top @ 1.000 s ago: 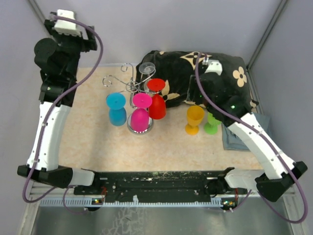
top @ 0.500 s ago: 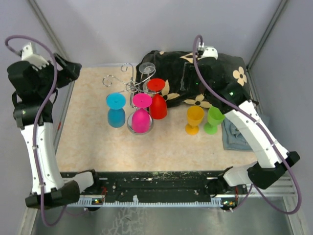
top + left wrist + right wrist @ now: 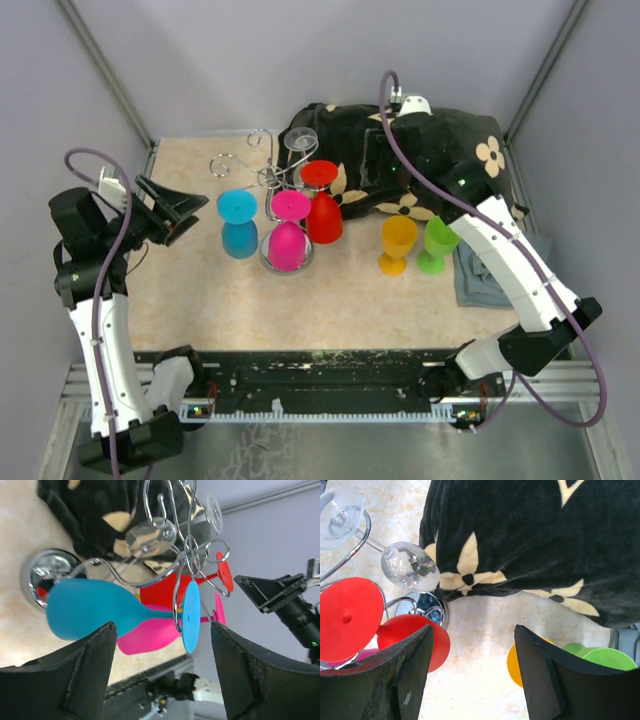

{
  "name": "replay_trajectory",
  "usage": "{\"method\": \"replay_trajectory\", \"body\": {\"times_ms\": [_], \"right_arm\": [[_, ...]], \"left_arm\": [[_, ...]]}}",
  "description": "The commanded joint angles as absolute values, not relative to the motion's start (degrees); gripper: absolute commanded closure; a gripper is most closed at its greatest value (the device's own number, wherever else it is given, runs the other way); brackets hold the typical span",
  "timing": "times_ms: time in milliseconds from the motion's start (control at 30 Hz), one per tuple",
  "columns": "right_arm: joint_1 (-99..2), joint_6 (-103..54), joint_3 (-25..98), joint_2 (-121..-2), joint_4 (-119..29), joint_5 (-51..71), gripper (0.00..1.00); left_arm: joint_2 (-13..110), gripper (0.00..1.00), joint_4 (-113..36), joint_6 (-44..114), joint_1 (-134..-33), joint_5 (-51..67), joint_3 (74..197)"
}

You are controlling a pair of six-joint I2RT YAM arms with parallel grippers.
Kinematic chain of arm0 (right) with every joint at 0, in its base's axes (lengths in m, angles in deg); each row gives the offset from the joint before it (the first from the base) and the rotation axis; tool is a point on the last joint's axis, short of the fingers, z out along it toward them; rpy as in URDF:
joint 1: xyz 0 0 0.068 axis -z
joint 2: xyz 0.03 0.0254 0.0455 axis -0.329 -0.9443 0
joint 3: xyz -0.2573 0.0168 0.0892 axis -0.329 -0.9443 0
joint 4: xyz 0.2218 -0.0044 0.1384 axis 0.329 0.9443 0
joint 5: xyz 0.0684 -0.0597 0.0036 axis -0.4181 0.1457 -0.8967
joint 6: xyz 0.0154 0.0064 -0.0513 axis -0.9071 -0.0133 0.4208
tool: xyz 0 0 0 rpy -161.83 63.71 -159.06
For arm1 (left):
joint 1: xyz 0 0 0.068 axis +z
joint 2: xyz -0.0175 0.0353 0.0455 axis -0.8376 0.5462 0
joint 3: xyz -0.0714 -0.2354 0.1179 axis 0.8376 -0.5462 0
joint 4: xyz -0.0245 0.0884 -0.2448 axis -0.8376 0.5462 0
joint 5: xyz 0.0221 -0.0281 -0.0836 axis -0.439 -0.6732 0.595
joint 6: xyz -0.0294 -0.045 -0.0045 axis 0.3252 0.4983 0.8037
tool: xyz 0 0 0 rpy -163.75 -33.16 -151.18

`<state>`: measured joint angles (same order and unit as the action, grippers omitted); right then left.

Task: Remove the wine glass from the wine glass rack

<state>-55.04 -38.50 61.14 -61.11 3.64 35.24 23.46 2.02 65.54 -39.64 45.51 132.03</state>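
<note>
The wine glass rack (image 3: 272, 176), a shiny wire stand on a round chrome base (image 3: 47, 575), holds glasses upside down: a blue wine glass (image 3: 238, 222), a pink one (image 3: 287, 238), a red one (image 3: 322, 208) and a clear one (image 3: 302, 140). My left gripper (image 3: 178, 212) is open, level with and left of the blue glass (image 3: 95, 615), touching nothing; its wrist view looks along the hanging glasses from the side. My right gripper (image 3: 472, 630) hovers open above the table between the red glass (image 3: 412, 632) and an orange glass (image 3: 515, 662), with the clear glass (image 3: 410, 566) ahead.
An orange glass (image 3: 398, 243) and a green glass (image 3: 435, 246) stand upright right of the rack. A black flowered cloth (image 3: 430, 150) lies bunched behind them, against the rack. A grey cloth (image 3: 478, 282) lies at the right edge. Bare rack hooks (image 3: 228, 165) stick out at the back left.
The left arm has swung down from high at the back left to beside the blue glass. The right arm has shifted back and left over the black cloth.
</note>
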Motion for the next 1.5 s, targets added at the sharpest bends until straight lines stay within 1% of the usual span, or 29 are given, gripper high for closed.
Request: {"method": "replay_trajectory", "body": {"times_ms": [0,233,533,967,1200,1467], "right_arm": [[-55.28,-37.61,63.46,-60.04,3.96,35.47,0.34],[-55.25,-37.39,62.44,-59.06,4.79,36.04,0.34],[-55.24,-37.13,60.66,-58.30,4.19,35.55,0.34],[-55.24,-37.36,58.83,-58.40,1.87,33.74,0.34],[-55.24,-37.61,58.66,-58.21,1.34,33.74,0.34],[-55.24,-38.17,57.86,-57.57,0.91,34.51,0.34]], "left_arm": [[21.15,0.21,-0.09,71.62,-38.36,54.20,128.80],[20.90,0.30,-2.58,74.11,-38.08,61.05,125.48],[21.54,0.35,-3.23,74.04,-38.06,65.64,124.60],[21.93,0.41,-2.88,72.95,-38.08,65.15,124.67],[23.53,0.41,-4.09,72.77,-38.53,65.61,125.66],[26.64,0.42,-5.48,71.92,-41.67,64.44,126.96]]}}
